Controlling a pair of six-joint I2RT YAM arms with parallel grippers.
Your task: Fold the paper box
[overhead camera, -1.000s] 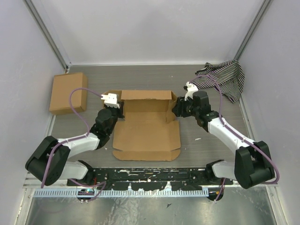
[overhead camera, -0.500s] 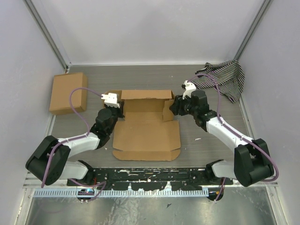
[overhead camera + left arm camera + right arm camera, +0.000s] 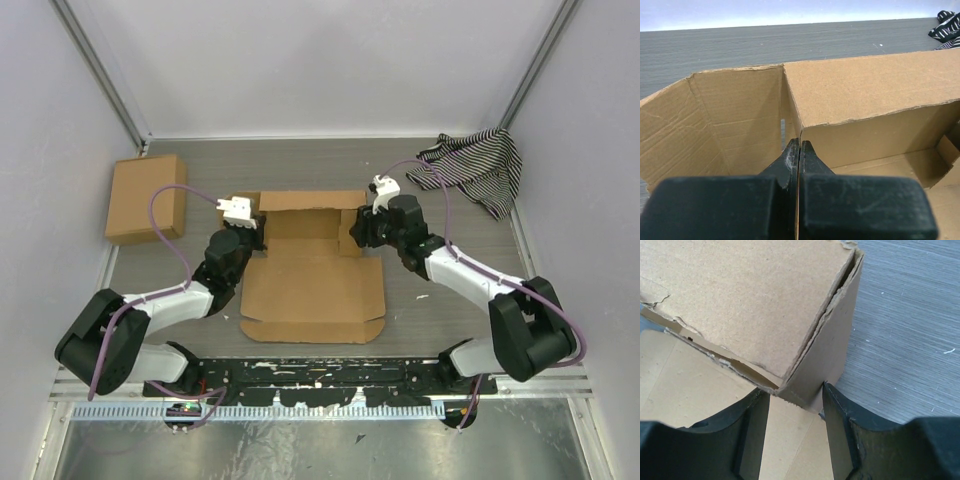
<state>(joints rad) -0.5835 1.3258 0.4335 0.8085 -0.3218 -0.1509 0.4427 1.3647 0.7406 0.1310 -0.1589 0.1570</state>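
Sitting mid-worktop (image 3: 430, 300) between the two arms, the paper box (image 3: 315, 285) is half formed: its rear wall stands upright while the broad front panel lies flat toward the arm bases. The left claw (image 3: 799, 146) is pinched fully together on the thin cardboard edge at the box's left rear corner. The right claw (image 3: 792, 390) is parted, its fingers straddling the folded-up right rear corner. A striped cloth (image 3: 475, 170) lies far right, a cardboard slab (image 3: 146, 197) far left.

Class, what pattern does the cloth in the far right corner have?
Black-and-white stripes; the cloth shows best in the top external view.
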